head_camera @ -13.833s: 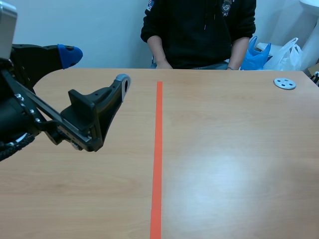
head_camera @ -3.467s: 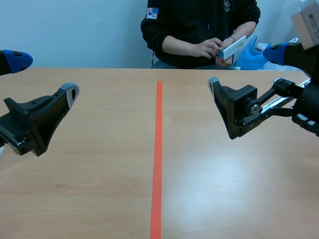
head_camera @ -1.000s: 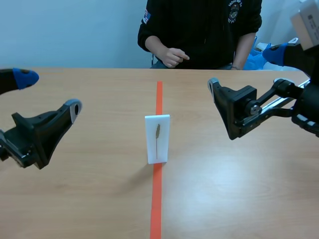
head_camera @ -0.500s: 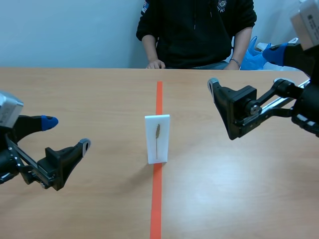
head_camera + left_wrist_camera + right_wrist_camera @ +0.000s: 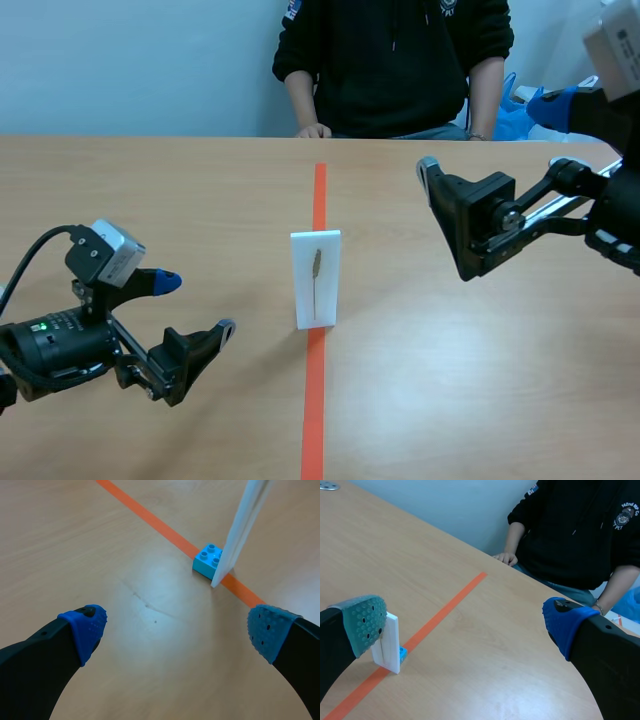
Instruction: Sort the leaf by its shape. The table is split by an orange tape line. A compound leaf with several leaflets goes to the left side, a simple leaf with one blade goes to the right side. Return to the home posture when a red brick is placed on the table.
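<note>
Blue brick (image 5: 402,653) mostly behind leaf card (image 5: 393,645)

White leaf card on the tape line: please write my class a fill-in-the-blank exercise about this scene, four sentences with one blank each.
1. The white card stands upright on the ____ tape line.
2. A small ____ brick sits at the card's base.
3. The leaf on the card has only ____ blade.
4. Both arms' jaws stand ____, gripping nothing.

Missing words: orange; blue; one; open.
</note>
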Available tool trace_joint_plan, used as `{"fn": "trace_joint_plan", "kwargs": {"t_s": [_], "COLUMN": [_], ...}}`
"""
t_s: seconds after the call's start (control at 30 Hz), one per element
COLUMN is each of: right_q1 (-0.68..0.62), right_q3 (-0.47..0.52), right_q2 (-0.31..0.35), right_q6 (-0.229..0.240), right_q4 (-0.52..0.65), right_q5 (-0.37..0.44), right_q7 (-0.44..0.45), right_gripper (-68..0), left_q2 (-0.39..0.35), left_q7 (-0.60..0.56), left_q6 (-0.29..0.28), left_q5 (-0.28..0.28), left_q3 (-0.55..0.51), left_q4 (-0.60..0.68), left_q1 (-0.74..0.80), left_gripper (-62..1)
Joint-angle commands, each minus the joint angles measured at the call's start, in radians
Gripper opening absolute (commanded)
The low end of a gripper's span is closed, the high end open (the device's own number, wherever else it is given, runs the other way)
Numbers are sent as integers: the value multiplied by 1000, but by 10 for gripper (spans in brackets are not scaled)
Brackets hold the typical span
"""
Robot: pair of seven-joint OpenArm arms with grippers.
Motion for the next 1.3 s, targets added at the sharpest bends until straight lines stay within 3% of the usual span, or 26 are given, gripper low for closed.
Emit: {"fn": "trace_joint_plan", "kwargs": {"t_s": [0.0, 0.37, 0.47, 0.67, 1.17, 1.27], "right_q1": [6, 6, 6, 6, 6, 6], "right_q3": [8, 8, 8, 8, 8, 8], "right_q2": [8, 8, 7, 7, 5, 5], "right_q6": [-3, -3, -3, -3, -3, -3], "right_q4": [25, 25, 25, 25, 25, 25], "right_q5": [11, 11, 11, 11, 11, 11], "right_q7": [11, 11, 11, 12, 12, 12], "right_gripper": [-22, -22, -22, -22, -22, -22], "left_q2": [29, 187, 225, 290, 377, 393], "left_q7": [-15, -18, -22, -27, -53, -56], "left_q6": [-1, 7, 14, 37, 62, 62], "left_q5": [-7, -5, 33, 56, 118, 118], "left_q3": [11, 109, 126, 145, 164, 164], "left_q4": [-8, -149, -175, -241, -335, -335], "left_q1": [-34, -146, -165, -205, -254, -254], "left_gripper": [-7, -7, -7, -7, -8, -53]}}
